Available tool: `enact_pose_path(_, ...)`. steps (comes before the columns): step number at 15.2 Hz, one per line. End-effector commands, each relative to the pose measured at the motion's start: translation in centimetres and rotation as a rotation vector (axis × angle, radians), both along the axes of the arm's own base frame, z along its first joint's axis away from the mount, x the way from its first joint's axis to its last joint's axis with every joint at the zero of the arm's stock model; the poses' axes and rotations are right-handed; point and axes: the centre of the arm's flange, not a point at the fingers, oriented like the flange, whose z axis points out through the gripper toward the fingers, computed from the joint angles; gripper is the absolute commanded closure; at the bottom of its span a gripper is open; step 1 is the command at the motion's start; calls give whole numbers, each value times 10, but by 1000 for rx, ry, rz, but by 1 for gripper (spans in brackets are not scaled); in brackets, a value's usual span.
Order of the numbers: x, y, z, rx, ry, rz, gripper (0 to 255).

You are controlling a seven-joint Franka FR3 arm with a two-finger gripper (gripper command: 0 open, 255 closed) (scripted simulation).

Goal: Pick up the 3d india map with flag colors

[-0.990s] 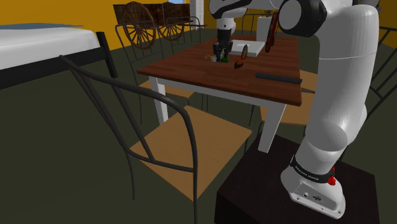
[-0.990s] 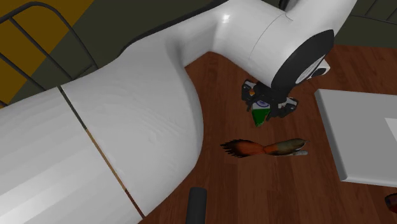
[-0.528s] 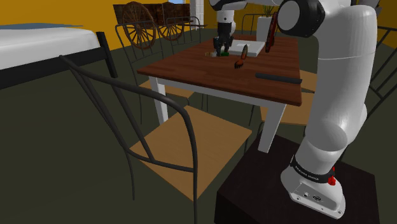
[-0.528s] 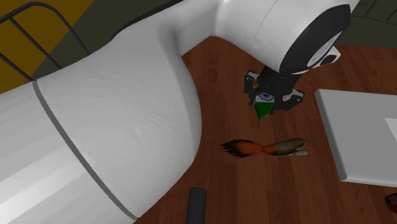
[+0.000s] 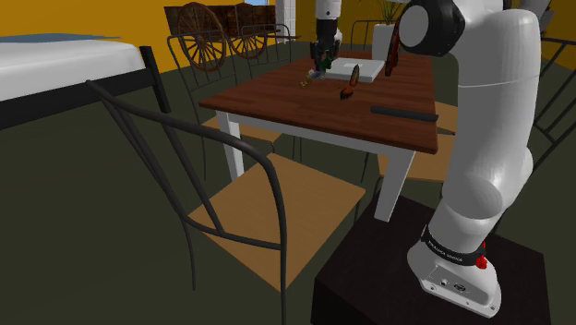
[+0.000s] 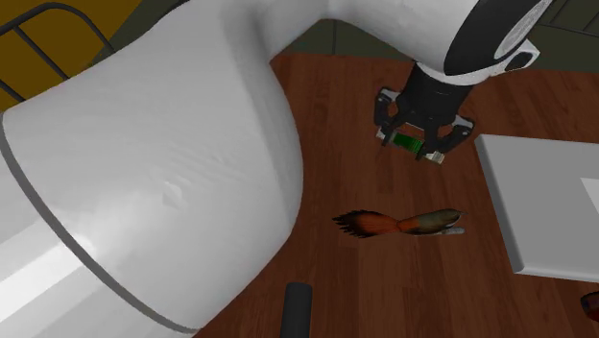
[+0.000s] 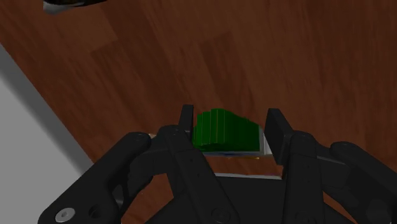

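The white arm rises from its stand and reaches far across the dark wooden table. I read that long stretch as forced, because the work sits at the table's far end. A wire-backed chair with a tan seat stands on the near side, well apart from the action.

On the table lies a flat white slab. I judge it the closest obstacle, just to the second exterior view's right of the hand. A dark rod rests near the table edge towards the stand, out of the way. A brown feathered thing lies on the wood between the rod and the hand, touching neither.

The black gripper points down at the table with its fingers closed on the India map, one on each flank. The map sits between them, and I judge it to be lifted clear of the wood, since the shoulder view puts the hand above the tabletop.

The map itself is small and chunky. Its green end faces the wrist camera with a stepped, ribbed outline, and a thin pale band lies behind it. I cannot make out the saffron part from here.
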Motion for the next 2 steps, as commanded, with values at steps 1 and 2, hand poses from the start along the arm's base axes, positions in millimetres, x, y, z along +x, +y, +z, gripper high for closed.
enact_pose_path(1, 0, 0, 7, 0, 1, 0, 255)
enact_pose_path(2, 0, 0, 7, 0, 1, 0, 255)
